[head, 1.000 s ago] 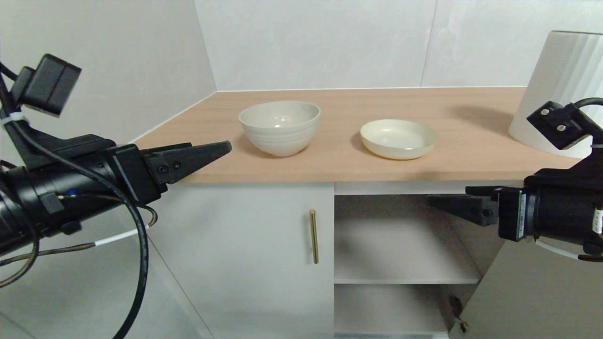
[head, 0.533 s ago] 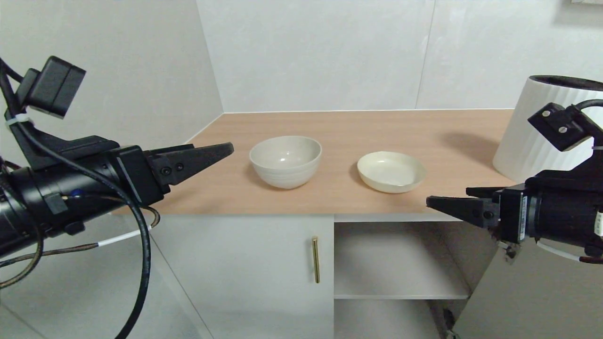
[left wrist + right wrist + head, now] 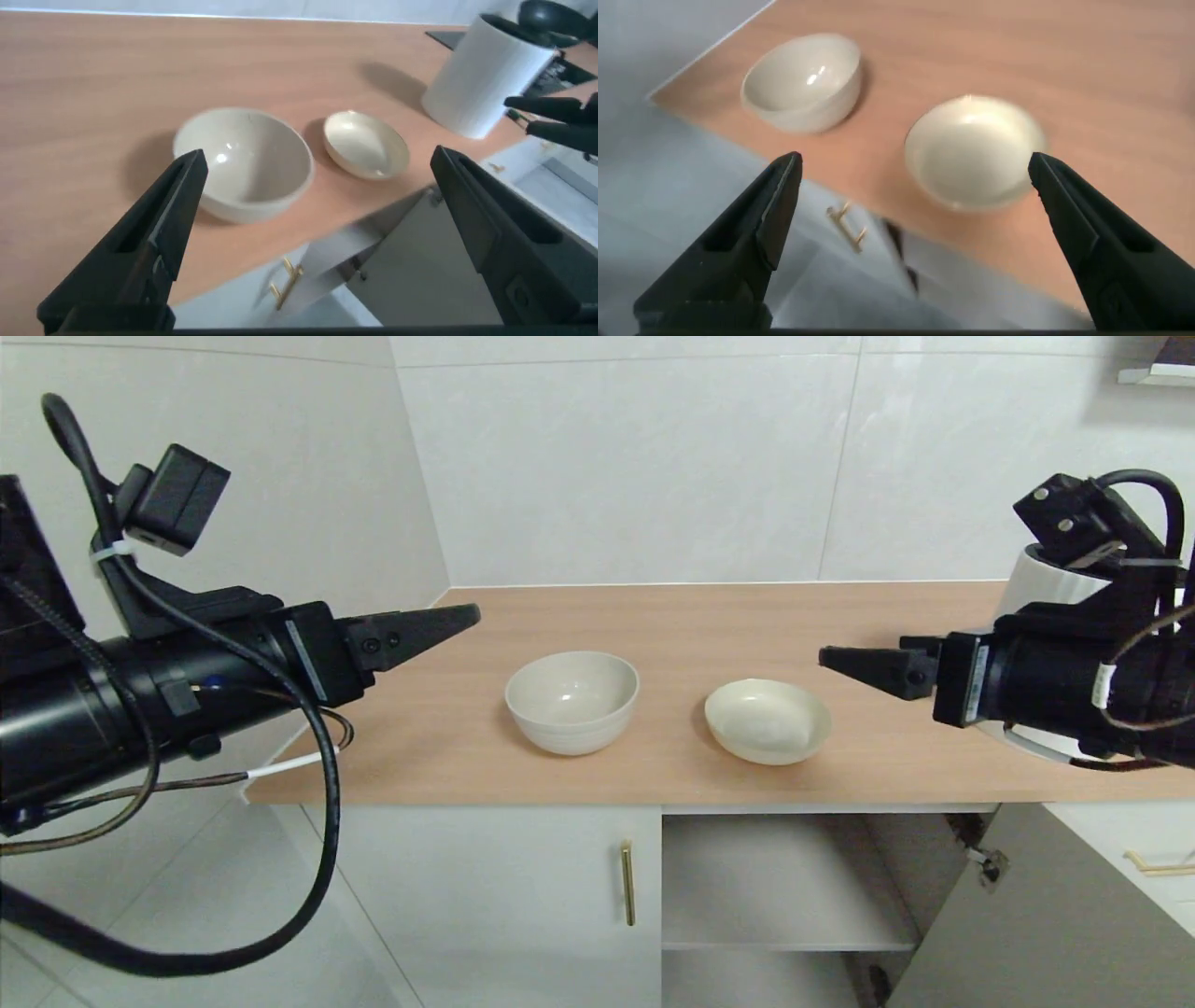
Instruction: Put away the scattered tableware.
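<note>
Evenly upright, the bowl (image 3: pixel 571 700) and shallow dish (image 3: pixel 767 720) sit mouth-up; left and right jaws stand apart.

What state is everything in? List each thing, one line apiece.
deep bowl: upright, empty, on the counter.
shallow bowl: upright, empty, beside the deep bowl, not touching it.
left gripper: jaws open, holding nothing.
right gripper: jaws open, holding nothing.
left cabinet door: shut.
right cabinet door: swung open.
</note>
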Robot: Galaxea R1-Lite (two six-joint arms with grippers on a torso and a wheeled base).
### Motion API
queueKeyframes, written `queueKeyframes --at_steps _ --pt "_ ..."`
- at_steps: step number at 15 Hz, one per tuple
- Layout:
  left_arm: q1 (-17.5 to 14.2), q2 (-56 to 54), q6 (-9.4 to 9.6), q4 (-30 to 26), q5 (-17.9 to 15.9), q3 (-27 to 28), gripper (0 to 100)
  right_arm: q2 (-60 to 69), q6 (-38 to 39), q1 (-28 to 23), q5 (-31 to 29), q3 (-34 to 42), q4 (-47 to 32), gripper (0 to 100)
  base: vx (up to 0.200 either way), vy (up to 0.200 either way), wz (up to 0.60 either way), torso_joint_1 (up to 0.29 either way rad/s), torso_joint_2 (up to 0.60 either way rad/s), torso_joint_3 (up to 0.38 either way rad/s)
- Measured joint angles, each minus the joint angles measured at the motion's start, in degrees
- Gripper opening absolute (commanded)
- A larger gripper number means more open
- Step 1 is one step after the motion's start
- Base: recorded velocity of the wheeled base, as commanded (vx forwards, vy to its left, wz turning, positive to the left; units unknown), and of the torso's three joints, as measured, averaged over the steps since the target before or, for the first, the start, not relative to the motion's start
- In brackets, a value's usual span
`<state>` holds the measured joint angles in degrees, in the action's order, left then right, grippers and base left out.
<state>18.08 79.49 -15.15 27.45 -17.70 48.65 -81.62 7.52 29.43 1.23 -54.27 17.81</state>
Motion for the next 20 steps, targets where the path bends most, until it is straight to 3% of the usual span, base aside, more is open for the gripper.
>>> queueKeyframes --at_steps 3,6,8,10,12,15,20 --pt "-0.3 3.8 -0.01 -2.3 0.2 4.5 100 -5.8 4.4 -1.4 -6.8 -8.8 -4.1 100 0.0 0.0 0.0 0.0 0.0 0.0" --pt "-0.4 8.6 -0.09 -18.2 4.4 12.8 100 -9.7 11.4 -2.2 -10.5 -18.5 -23.4 100 0.0 0.0 0.0 0.0 0.0 0.0" --pt "-0.5 11.7 -1.56 -24.4 7.1 18.3 100 -11.4 12.5 -2.4 -11.1 -20.8 -24.9 100 0.0 0.0 0.0 0.0 0.0 0.0" --pt "-0.6 15.7 -4.99 -26.3 10.0 22.7 100 -13.3 13.4 -2.5 -11.2 -21.2 -24.8 100 0.0 0.0 0.0 0.0 0.0 0.0" --pt "-0.7 20.0 -7.14 -27.5 14.0 26.1 100 -15.2 13.8 -2.5 -11.5 -21.5 -24.1 100 0.0 0.0 0.0 0.0 0.0 0.0" --pt "-0.8 25.7 -7.8 -31.1 16.3 30.2 100 -16.6 13.9 -2.5 -11.8 -21.5 -22.8 100 0.0 0.0 0.0 0.0 0.0 0.0" --pt "-0.1 32.4 -7.95 -31.7 18.8 33.2 100 -17.2 13.9 -2.5 -11.8 -21.4 -22.8 100 0.0 0.0 0.0 0.0 0.0 0.0"
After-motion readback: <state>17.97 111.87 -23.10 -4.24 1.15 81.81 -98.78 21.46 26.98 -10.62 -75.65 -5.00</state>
